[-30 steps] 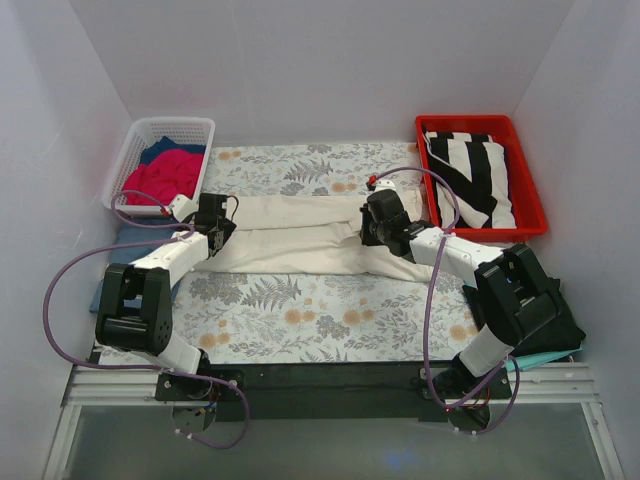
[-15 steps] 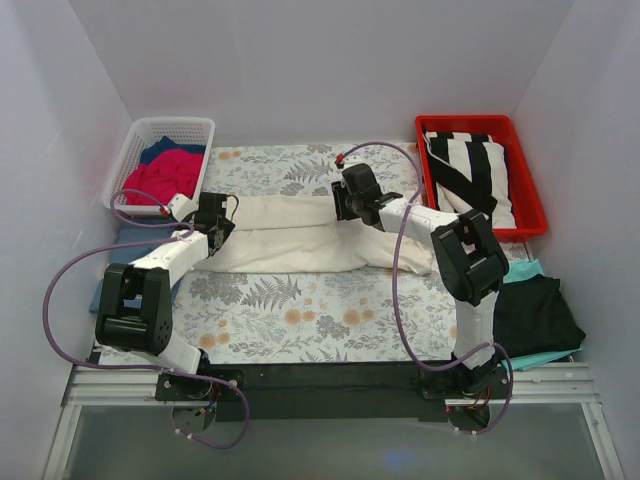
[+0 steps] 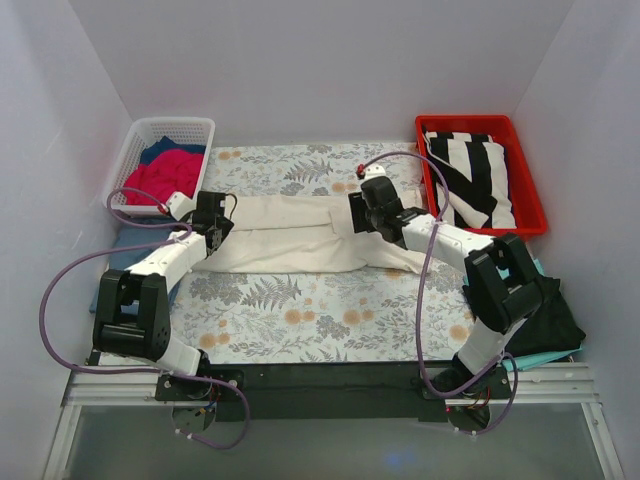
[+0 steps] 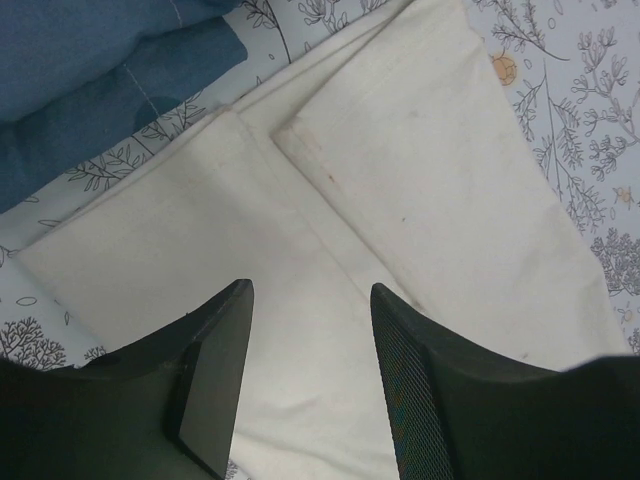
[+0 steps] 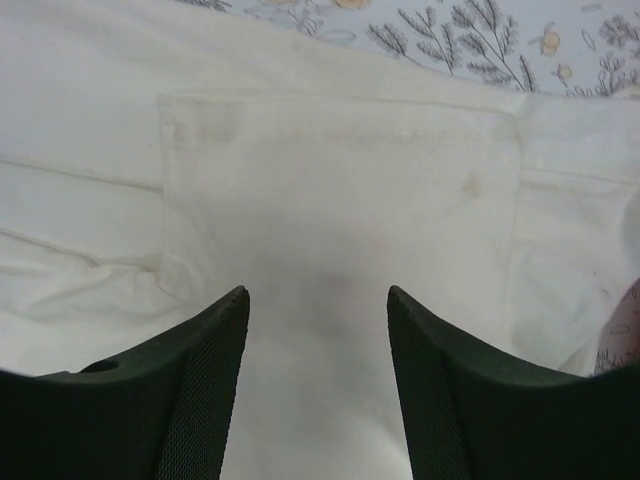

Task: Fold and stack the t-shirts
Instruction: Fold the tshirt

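A cream t-shirt point(image 3: 290, 238) lies folded into a long strip across the floral table cover. My left gripper point(image 3: 213, 228) hovers open over the strip's left end. In the left wrist view its jaws point(image 4: 310, 300) stand apart above the cream cloth point(image 4: 400, 150), holding nothing. My right gripper point(image 3: 362, 214) is over the strip's right part, also open. The right wrist view shows its jaws point(image 5: 318, 298) spread above a folded-in sleeve panel point(image 5: 340, 190), with nothing between them. Red and navy t-shirts point(image 3: 160, 172) fill a white basket point(image 3: 128, 160) at the back left.
A red bin point(image 3: 530, 185) at the back right holds black-and-white striped cloth point(image 3: 475, 170). Black and teal cloth point(image 3: 545, 325) lies at the right edge beside the right arm. A blue cloth point(image 3: 118, 250) lies at the left edge, also seen as blue cloth point(image 4: 90, 80) by the left wrist.
My right gripper has gone from shut to open, letting go of the cream cloth, and its arm swung left then back a little. The left gripper has stayed put.
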You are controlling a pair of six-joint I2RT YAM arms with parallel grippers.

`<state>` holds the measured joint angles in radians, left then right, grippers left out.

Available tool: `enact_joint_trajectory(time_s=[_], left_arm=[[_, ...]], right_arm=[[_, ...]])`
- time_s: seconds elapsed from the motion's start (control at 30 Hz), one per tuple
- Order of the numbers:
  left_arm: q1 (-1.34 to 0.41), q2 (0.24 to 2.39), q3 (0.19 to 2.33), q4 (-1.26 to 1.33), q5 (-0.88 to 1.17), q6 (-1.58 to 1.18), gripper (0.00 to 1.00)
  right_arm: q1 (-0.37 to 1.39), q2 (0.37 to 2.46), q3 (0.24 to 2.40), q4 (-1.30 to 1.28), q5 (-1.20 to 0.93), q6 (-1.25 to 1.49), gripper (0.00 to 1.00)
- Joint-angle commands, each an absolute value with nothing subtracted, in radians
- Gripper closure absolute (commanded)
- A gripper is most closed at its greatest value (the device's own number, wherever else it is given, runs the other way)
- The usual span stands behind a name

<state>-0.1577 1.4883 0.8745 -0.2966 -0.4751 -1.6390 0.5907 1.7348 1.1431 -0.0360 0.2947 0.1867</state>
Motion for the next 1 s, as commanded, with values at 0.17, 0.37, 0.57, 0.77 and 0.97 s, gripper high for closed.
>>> enact_joint_trajectory(time_s=[0.17,0.37,0.57,0.77,0.97], left_arm=[[-0.163,1.489,0.873,-0.429,-0.526,-1.727,0.51],[-0.163,1.526,0.838,-0.471,-0.523,-1.798,0.51],[-0.15,1.58,0.839,-0.515,-0.523,-1.83,0.51],[-0.117,1.624,0.841,-0.534,-0.512,-1.839,0.5],[-0.095,1.629,0.848,-0.566,-0.52,-1.858,0.5]], right_arm=[[0.555,1.547,0.899,-0.067,0.345,0.258,0.38],[0.522,1.545,0.799,-0.072,0.344,0.273,0.39],[0.483,1.62,0.778,-0.113,0.367,0.284,0.4],[0.413,1.6,0.759,-0.172,0.381,0.305,0.4],[0.382,1.627,0.837,-0.305,0.463,0.299,0.41]])
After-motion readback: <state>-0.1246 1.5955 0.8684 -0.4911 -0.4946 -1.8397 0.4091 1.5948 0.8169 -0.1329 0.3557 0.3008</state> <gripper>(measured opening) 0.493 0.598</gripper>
